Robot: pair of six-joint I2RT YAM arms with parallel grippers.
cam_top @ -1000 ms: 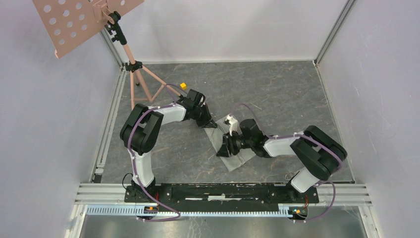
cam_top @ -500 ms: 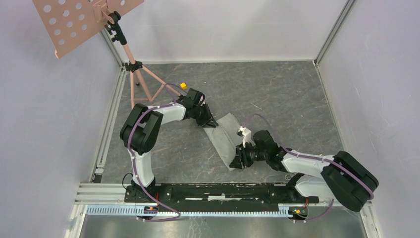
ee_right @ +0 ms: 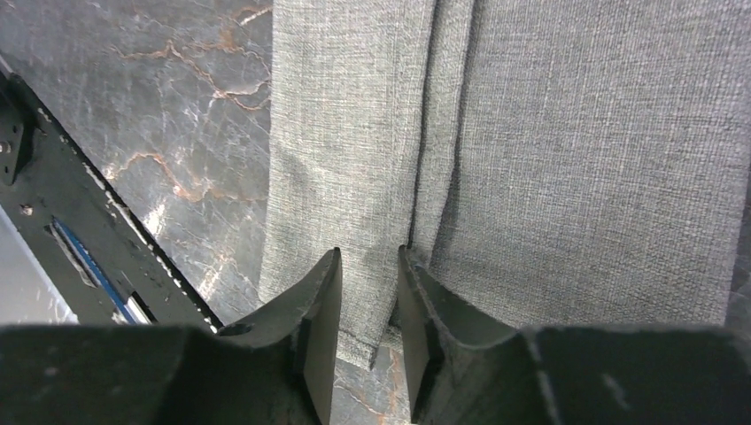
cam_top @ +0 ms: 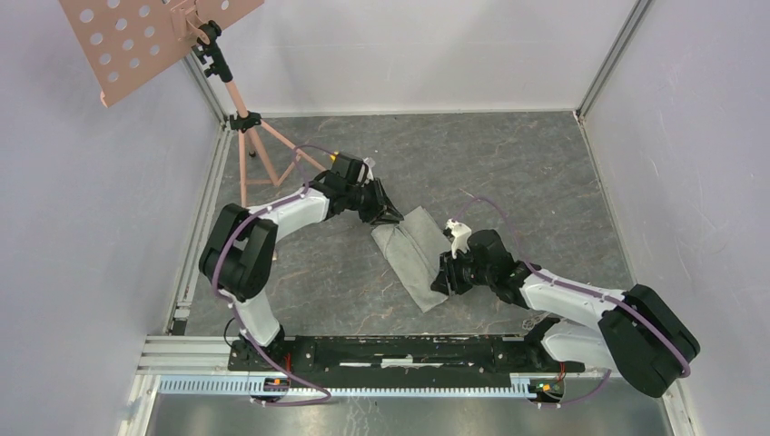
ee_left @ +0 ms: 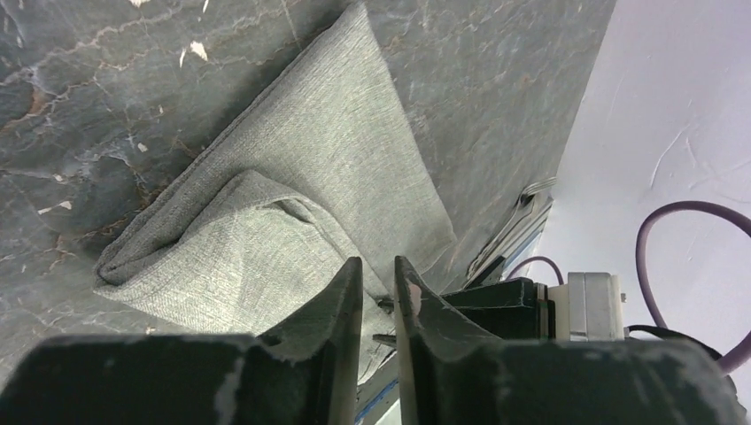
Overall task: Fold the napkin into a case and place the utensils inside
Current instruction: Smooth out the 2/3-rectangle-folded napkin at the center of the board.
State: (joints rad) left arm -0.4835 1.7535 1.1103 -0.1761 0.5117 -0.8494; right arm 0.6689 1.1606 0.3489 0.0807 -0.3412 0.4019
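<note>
Napkin (cam_top: 413, 250) lying mid-table (cam_top: 527, 182), folded to long strip with lengthwise seam, set between both grippers. Left gripper (cam_top: 392, 218) at far end, jaws slightly apart, nothing seen held. Right gripper (cam_top: 442, 282) at near end, jaws narrowly apart astride seam; pinch on cloth cannot be told. Step judged: case fold being tidied. Top layer alone to be caught, edges aligned, far end pressed flat. Utensils not clearly seen.

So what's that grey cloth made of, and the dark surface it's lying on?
The napkin looks like woven fabric, matte, maybe linen or cotton: its crossed threads show up close. The table looks like polished marble or a marble-print laminate: pale veins and a slight sheen.
</note>
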